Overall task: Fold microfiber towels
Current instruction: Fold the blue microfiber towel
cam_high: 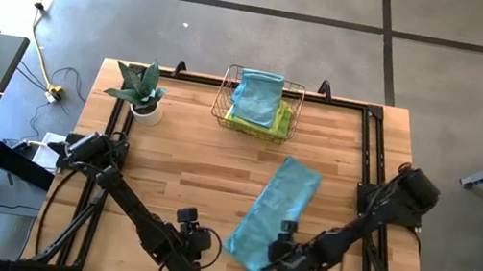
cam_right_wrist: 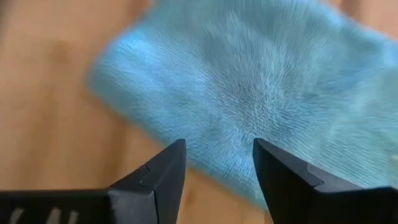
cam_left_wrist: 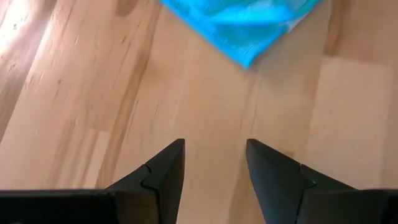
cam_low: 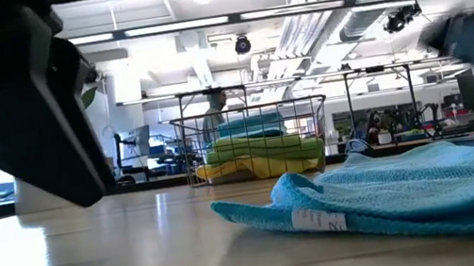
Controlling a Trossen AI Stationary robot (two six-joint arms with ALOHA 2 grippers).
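Observation:
A teal blue microfiber towel [cam_high: 273, 214] lies on the wooden table as a long folded strip, running from the middle toward the near edge. It also shows in the low view [cam_low: 398, 188]. My left gripper [cam_high: 208, 241] is open over bare wood, just left of the towel's near corner [cam_left_wrist: 249, 37]. My right gripper [cam_high: 273, 253] is open at the towel's near end, its fingers over the cloth [cam_right_wrist: 249, 81]. A wire basket [cam_high: 225, 94] at the far side holds teal, lime green and yellow towels [cam_high: 260, 95].
A green spiky potted plant [cam_high: 141, 92] stands at the far left of the table. Black frame rails [cam_high: 371, 146] run along the table's edges. Bare wood [cam_high: 189, 161] lies between the plant, the basket and the towel.

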